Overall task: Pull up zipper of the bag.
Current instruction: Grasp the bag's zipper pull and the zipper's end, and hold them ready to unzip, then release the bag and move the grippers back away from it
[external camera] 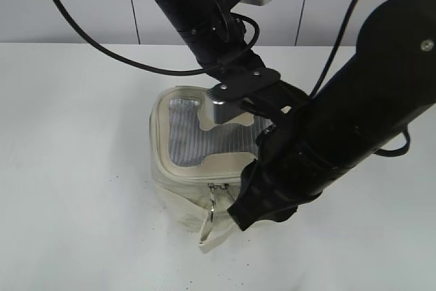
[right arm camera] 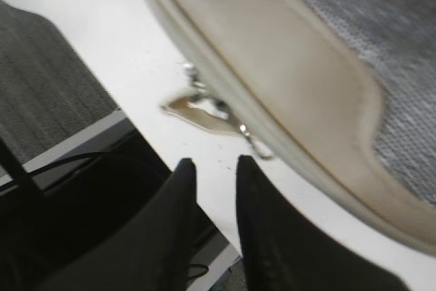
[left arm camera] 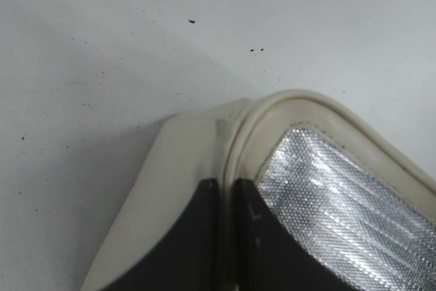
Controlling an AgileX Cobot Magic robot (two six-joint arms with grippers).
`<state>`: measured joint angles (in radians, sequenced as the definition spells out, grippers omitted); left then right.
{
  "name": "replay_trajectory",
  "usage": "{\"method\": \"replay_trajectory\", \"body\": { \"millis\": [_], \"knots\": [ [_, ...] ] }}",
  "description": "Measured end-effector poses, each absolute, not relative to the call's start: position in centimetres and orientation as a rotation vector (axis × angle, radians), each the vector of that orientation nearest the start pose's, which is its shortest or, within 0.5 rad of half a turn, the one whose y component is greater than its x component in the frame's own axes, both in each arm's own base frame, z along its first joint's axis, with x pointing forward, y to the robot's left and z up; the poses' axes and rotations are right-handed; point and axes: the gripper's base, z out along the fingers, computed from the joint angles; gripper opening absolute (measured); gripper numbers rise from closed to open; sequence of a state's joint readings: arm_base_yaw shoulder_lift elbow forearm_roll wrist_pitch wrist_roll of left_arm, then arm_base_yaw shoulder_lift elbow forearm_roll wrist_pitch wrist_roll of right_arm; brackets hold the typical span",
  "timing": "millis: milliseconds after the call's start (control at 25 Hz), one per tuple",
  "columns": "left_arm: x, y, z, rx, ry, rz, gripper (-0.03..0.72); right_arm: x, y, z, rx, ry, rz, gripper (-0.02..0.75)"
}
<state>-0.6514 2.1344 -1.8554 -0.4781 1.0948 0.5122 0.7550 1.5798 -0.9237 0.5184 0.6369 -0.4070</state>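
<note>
The cream bag (external camera: 178, 163) with its grey mesh top stands mid-table. Silver zipper pulls with rings (external camera: 215, 199) hang near the middle of its front side above the loose strap (external camera: 210, 235). My left gripper (left arm camera: 227, 187) is shut on the bag's rim (left arm camera: 235, 138), a cream seam pinched between its jaws beside the mesh panel (left arm camera: 340, 202). My right gripper (right arm camera: 212, 165) is open and empty. It hovers over the table just short of the zipper pulls (right arm camera: 208, 103) at the bag's edge (right arm camera: 286, 73). In the exterior view it (external camera: 245, 215) is at the middle of the bag's front.
The white table (external camera: 68, 168) surrounds the bag. Both black arms cross above the bag's right half, and cables hang behind. The table's front edge (right arm camera: 102, 127) and the floor below show in the right wrist view.
</note>
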Motion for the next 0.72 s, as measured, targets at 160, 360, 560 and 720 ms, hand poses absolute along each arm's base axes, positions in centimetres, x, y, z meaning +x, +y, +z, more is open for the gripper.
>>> {"method": "replay_trajectory", "body": {
  "millis": [160,360,560,720],
  "knots": [
    [34.3,-30.8,23.9,1.355,2.466,-0.674,0.060,20.5,20.9,21.3,-0.973,2.663,0.461,0.290],
    [33.9,-29.8,25.6,1.408,2.443,-0.561,0.235,21.3,18.8,22.3,-0.867,2.698,0.393,0.591],
    [33.2,-27.6,28.4,1.406,2.479,-0.348,0.300,23.1,14.8,23.5,-0.670,2.732,0.344,0.605],
    [33.0,-25.4,31.6,1.233,2.493,-0.161,0.304,23.8,11.0,24.8,-0.508,2.768,0.299,0.575]
  ]
}}
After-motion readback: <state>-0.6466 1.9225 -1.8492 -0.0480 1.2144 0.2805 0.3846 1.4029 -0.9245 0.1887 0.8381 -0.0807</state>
